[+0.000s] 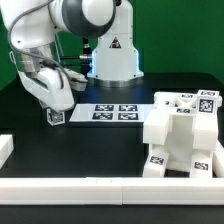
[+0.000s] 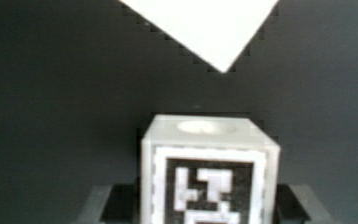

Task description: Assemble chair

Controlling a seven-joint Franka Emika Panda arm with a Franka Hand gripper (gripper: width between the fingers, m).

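A small white chair block with a black-and-white tag (image 1: 57,117) sits low at the black table on the exterior view's left. My gripper (image 1: 54,110) reaches down over it. In the wrist view the block (image 2: 208,165) stands upright between my dark fingers (image 2: 119,203), which press against both its sides, so the jaws are shut on it. It has a round hole on a side face. The partly joined chair (image 1: 185,135), a blocky white structure with tags, stands on the exterior view's right.
The marker board (image 1: 115,112) lies flat between the block and the chair. A white rim (image 1: 70,188) runs along the table's front and left. A white pointed shape (image 2: 202,30) shows beyond the block in the wrist view. The robot base (image 1: 112,55) stands behind.
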